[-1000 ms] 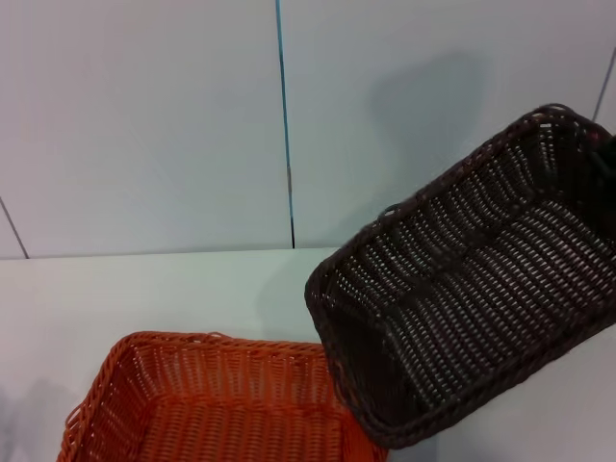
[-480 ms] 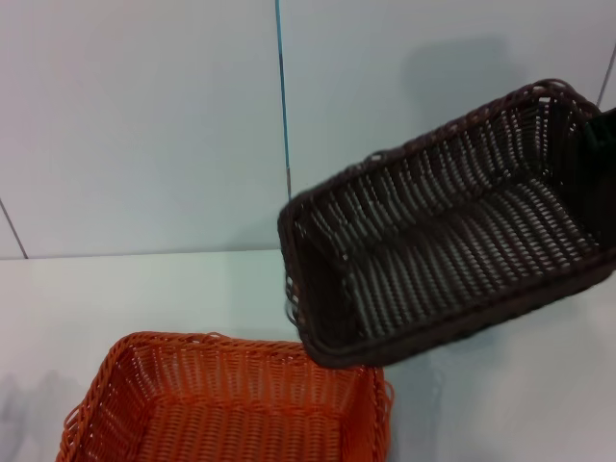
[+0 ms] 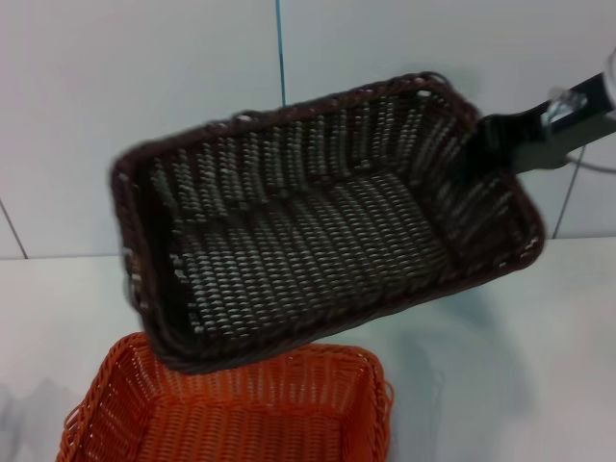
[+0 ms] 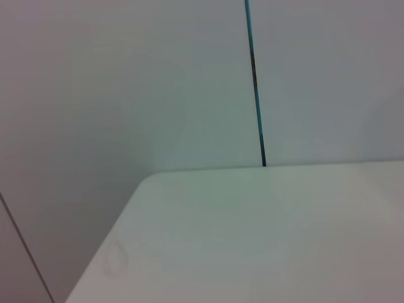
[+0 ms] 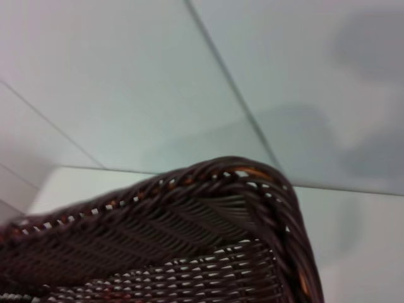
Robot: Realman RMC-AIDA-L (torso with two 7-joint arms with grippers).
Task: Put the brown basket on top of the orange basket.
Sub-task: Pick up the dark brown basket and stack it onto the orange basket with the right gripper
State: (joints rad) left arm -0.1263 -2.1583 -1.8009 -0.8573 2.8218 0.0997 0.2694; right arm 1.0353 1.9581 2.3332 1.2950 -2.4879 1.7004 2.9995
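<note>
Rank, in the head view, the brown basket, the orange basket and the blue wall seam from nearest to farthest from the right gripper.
1. The brown basket: held aloft and tilted, its right end at the right gripper.
2. The blue wall seam: upper middle, behind the basket's far rim.
3. The orange basket: on the table at lower left, below the brown one.

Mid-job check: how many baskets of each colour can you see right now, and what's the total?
Brown basket: 1, held up in the air by the right gripper, tilted above the orange one.
Orange basket: 1, on the table.
Total: 2 baskets.
</note>
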